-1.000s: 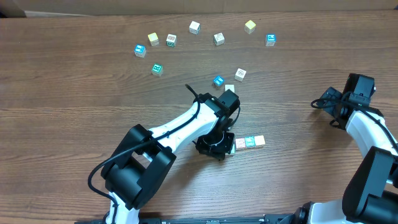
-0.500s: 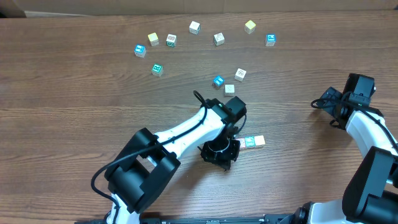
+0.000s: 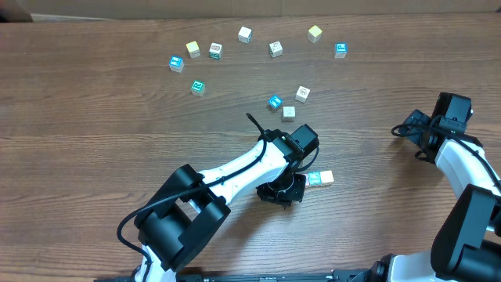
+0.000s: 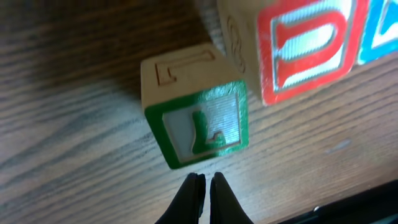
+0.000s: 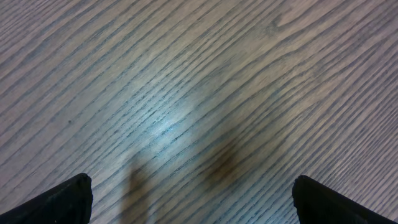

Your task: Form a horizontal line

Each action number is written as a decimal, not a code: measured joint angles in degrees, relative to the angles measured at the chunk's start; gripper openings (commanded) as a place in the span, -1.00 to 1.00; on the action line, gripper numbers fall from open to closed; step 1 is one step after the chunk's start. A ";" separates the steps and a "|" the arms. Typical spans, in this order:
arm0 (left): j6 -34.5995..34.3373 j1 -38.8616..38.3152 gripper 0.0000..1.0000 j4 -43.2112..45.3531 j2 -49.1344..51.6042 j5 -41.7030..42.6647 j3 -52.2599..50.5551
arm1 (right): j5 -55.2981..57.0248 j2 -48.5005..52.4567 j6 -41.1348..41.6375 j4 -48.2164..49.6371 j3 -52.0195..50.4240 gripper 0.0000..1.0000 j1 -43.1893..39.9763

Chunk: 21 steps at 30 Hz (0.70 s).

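The horizontal line lies at the table's middle; in the overhead view only its teal cube [image 3: 314, 179] and yellow cube [image 3: 327, 178] show, the rest is under my left gripper [image 3: 282, 190]. The left wrist view shows the white-green cube [image 4: 196, 127] lying skewed, its corner against the red cube [image 4: 305, 46], with a teal cube [image 4: 380, 31] beyond. My left gripper [image 4: 205, 181] is shut and empty, its tips just short of the green cube. My right gripper [image 5: 194, 198] stands wide open over bare wood at the far right [image 3: 413, 133].
Several loose cubes lie scattered across the back of the table, from a blue one [image 3: 176, 63] on the left to another [image 3: 340, 50] on the right. Three lie closer, a blue cube [image 3: 275, 103], a pale cube [image 3: 289, 113] and a white cube [image 3: 302, 93], just behind the left arm.
My left gripper has slid right and slightly toward the front, now covering the row's red cube from above and uncovering the pale cube behind it. The right arm has not moved.
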 measured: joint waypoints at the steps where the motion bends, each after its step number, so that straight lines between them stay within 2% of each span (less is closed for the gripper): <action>1: -0.02 0.00 -0.92 0.31 0.00 -0.15 0.00 | 0.00 0.00 0.02 0.00 0.00 1.00 0.00; 21: -0.22 0.00 -0.92 3.58 0.00 -0.96 0.00 | 0.00 0.00 0.02 0.00 0.00 1.00 0.00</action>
